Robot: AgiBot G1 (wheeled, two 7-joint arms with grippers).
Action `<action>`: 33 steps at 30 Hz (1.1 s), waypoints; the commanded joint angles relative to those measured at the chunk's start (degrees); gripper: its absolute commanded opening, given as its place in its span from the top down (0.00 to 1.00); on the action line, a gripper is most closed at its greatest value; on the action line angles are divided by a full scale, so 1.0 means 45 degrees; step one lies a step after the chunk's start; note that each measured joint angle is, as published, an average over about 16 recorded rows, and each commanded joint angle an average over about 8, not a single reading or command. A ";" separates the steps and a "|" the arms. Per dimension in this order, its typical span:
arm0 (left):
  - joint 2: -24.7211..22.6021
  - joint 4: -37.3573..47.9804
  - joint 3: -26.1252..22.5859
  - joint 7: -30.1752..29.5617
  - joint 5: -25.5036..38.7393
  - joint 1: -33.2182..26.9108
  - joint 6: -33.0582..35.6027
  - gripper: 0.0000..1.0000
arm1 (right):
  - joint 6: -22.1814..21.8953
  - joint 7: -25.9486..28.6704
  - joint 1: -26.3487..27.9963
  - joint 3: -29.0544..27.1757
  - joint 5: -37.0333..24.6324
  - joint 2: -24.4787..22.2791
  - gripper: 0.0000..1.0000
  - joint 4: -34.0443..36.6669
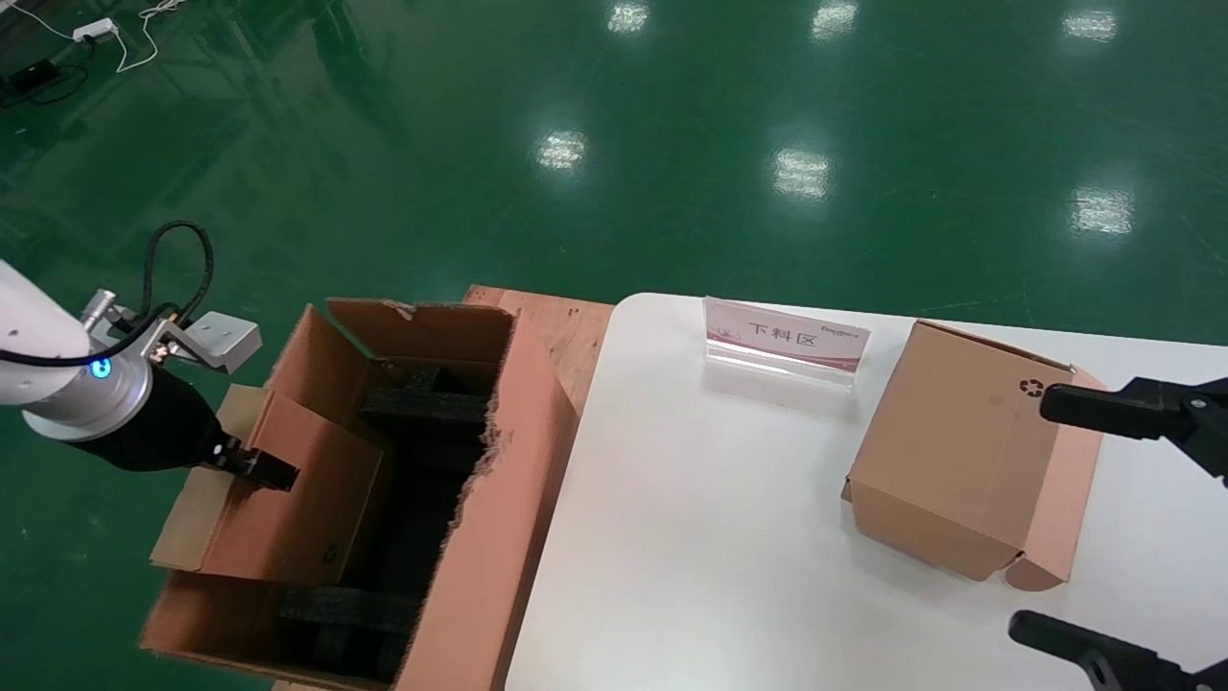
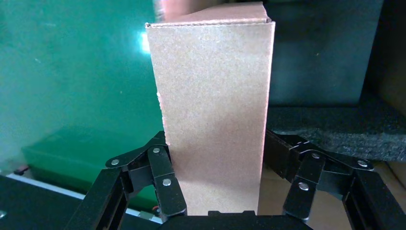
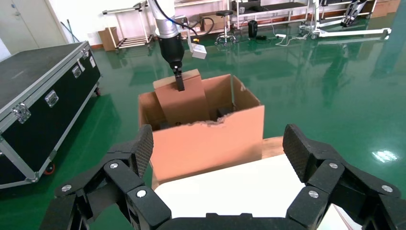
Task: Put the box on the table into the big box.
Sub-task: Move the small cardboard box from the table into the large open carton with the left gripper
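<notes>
Left gripper (image 2: 215, 191) clamps box (image 2: 215, 110), seemingly partly inside big box (image 1: 480, 537).

- A clear acrylic sign stand with a white and red card (image 1: 787, 343) stands on the white smooth surface (image 1: 710, 537), near its far edge. The card shows three dark Chinese characters, "下料区". There is also a smaller line of print to the right of them, on the card, but it is too small to read.
- The chunky brown cardboard cube box (image 1: 969, 451) on the same surface has a small black recycling symbol (image 1: 1032, 388) printed near its upper corner.
- The slim flat brown cardboard box (image 1: 288, 499), which leans in the large torn brown cardboard carton (image 1: 480, 537), carries a small dark mark (image 1: 330, 553) near its lower corner; I cannot read what it is.
</notes>
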State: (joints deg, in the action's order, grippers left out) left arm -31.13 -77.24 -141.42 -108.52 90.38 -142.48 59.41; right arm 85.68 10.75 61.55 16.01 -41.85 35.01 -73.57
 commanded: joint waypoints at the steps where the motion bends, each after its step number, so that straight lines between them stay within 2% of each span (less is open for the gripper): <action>1: -0.0084 0.0068 0.0014 -0.0097 0.0035 0.0134 -0.0056 1.00 | 0.0000 0.0000 0.0000 0.0000 0.0000 0.0000 0.00 0.0000; 33: -0.0884 0.0667 0.0000 -0.0801 0.0069 0.1466 -0.0446 1.00 | 0.0000 0.0000 0.0000 0.0000 0.0000 0.0000 0.00 0.0000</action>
State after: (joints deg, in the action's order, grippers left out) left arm -35.12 -74.24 -141.39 -112.10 90.68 -135.93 57.41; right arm 85.68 10.75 61.55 16.01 -41.85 35.01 -73.57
